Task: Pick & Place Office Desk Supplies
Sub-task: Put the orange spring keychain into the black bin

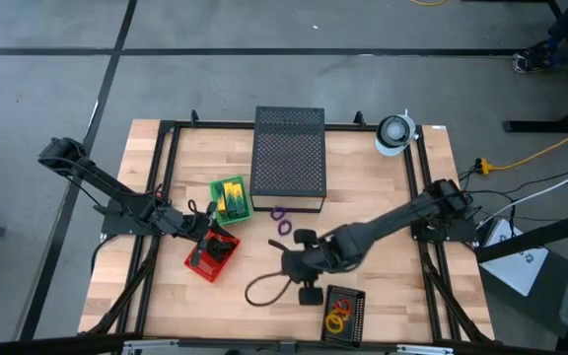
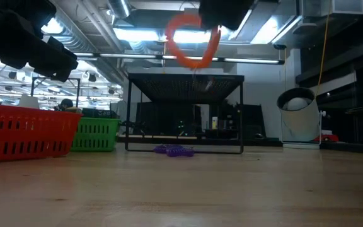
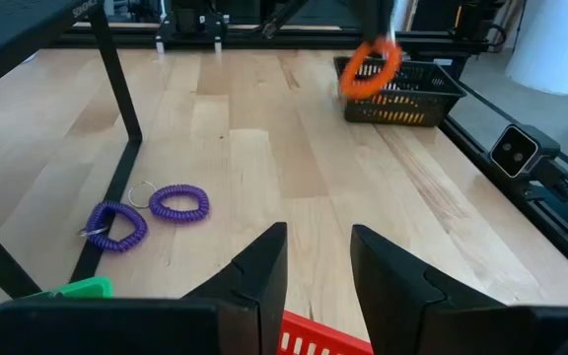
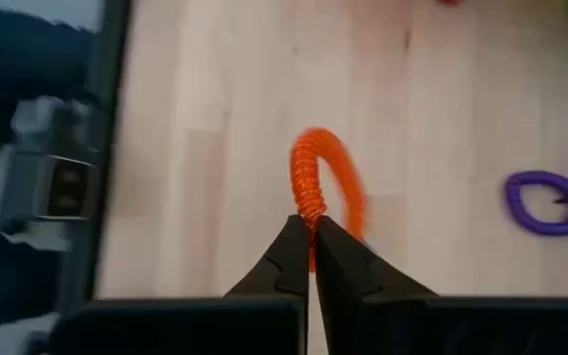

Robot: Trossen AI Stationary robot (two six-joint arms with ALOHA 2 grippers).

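The right gripper [image 4: 311, 229] is closed on an orange coil ring [image 4: 325, 187] and holds it in the air above the wooden table [image 1: 383, 197], near the front edge and beside a small black basket [image 1: 344, 314] that contains red and yellow rings. Further back, the left gripper [image 3: 319, 258] hangs with its fingers partly apart and nothing between them, over the red basket [image 1: 211, 255], with the green basket [image 1: 231, 199] just behind it. Two purple coil rings [image 1: 282, 219] lie on the table close to the front of the large black perforated box [image 1: 289, 158].
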